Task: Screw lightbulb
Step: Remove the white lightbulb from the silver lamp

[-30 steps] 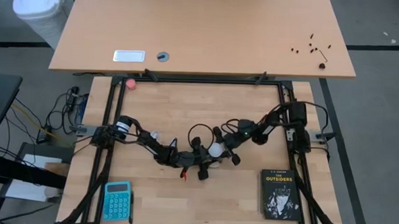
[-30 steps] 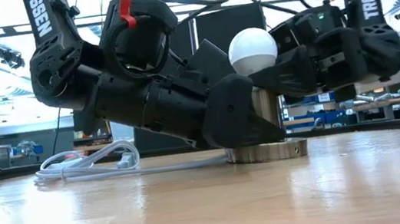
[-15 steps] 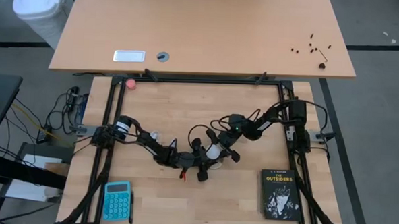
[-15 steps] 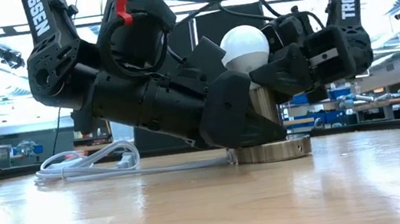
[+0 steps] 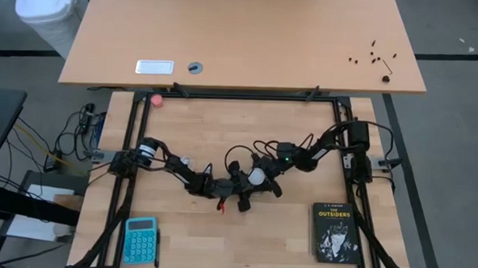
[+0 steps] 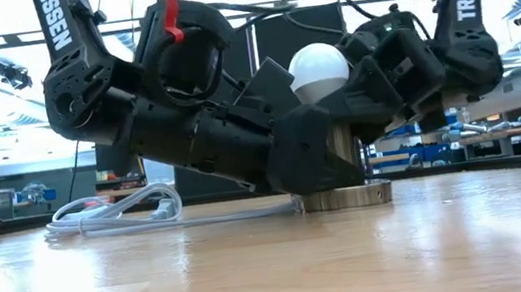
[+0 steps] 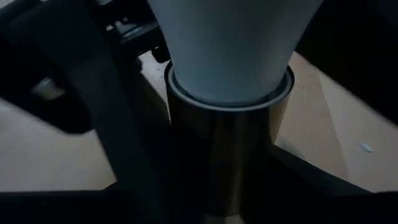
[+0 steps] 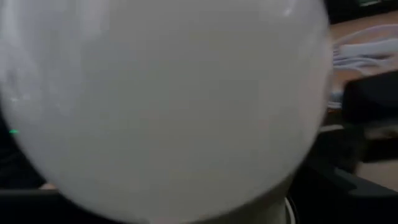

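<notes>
The lightbulb point(image 6: 318, 64) stands upright in the metal socket point(image 6: 345, 193) mid-table, nearer the front edge; the left gripper point(image 5: 245, 189) clamps the socket's stem; the right gripper point(image 5: 263, 172) flanks the globe, whether gripping is unclear.

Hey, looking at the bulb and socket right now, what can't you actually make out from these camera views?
- Lightbulb screw base: hidden inside the metal socket in every view, so how far it is threaded cannot be told.
- Right gripper fingers: the right wrist view is filled by the blurred globe, and the arms overlap in the high view.
- Left gripper contact on the socket: dark and cut off in the left wrist view.
</notes>
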Tool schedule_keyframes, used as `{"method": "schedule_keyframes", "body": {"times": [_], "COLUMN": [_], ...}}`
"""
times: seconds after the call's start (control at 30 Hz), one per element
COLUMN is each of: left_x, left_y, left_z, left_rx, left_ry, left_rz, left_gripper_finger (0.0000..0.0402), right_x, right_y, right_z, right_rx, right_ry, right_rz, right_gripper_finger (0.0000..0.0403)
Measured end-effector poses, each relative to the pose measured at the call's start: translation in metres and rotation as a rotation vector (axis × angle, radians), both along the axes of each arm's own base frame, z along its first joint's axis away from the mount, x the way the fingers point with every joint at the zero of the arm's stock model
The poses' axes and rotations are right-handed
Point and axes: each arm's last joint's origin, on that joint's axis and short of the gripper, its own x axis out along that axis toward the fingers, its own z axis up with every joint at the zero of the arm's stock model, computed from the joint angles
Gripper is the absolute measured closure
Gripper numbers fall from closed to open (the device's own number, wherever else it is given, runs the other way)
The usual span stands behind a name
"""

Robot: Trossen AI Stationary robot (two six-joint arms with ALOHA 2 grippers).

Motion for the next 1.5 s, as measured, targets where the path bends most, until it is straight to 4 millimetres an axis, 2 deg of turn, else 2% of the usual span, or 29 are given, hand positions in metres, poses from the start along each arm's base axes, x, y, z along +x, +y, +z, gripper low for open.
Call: {"method": "schedule_keyframes", "body": {"times": [0.17, 0.4, 0.63, 0.8, 0.97, 1.1, 1.27, 1.5], "left_x": [0.000, 0.000, 0.000, 0.000, 0.000, 0.000, 0.000, 0.000], "left_y": [0.000, -0.001, -0.002, -0.002, -0.002, -0.002, -0.002, -0.002], "left_z": [0.000, 0.000, 0.000, 0.000, 0.000, 0.000, 0.000, 0.001], "left_rx": [0.004, 0.002, -0.003, -0.006, -0.006, -0.006, -0.007, -0.007], "left_ry": [0.001, 0.001, 0.000, -0.001, -0.001, -0.002, -0.004, -0.005], "left_rz": [-0.003, -0.009, -0.023, -0.022, -0.022, -0.021, -0.011, -0.008], "left_gripper_finger": [0.0205, 0.0205, 0.0205, 0.0205, 0.0205, 0.0205, 0.0205, 0.0205], "right_x": [-0.020, -0.061, -0.103, -0.117, -0.104, -0.086, -0.065, -0.051], "right_y": [0.009, 0.026, 0.043, 0.058, 0.086, 0.102, 0.111, 0.113], "right_z": [0.002, 0.016, 0.016, 0.011, 0.021, 0.022, 0.025, 0.030], "right_rx": [-0.064, -0.218, -0.202, -0.196, -0.234, -0.326, -0.353, -0.374], "right_ry": [0.008, -0.051, -0.005, 0.031, -0.025, 0.026, 0.046, 0.042], "right_rz": [-0.123, -0.333, -0.444, -0.596, -0.644, -0.706, -0.741, -0.754], "right_gripper_finger": [0.0136, 0.0151, 0.0156, 0.0156, 0.0156, 0.0156, 0.0156, 0.0156]}}
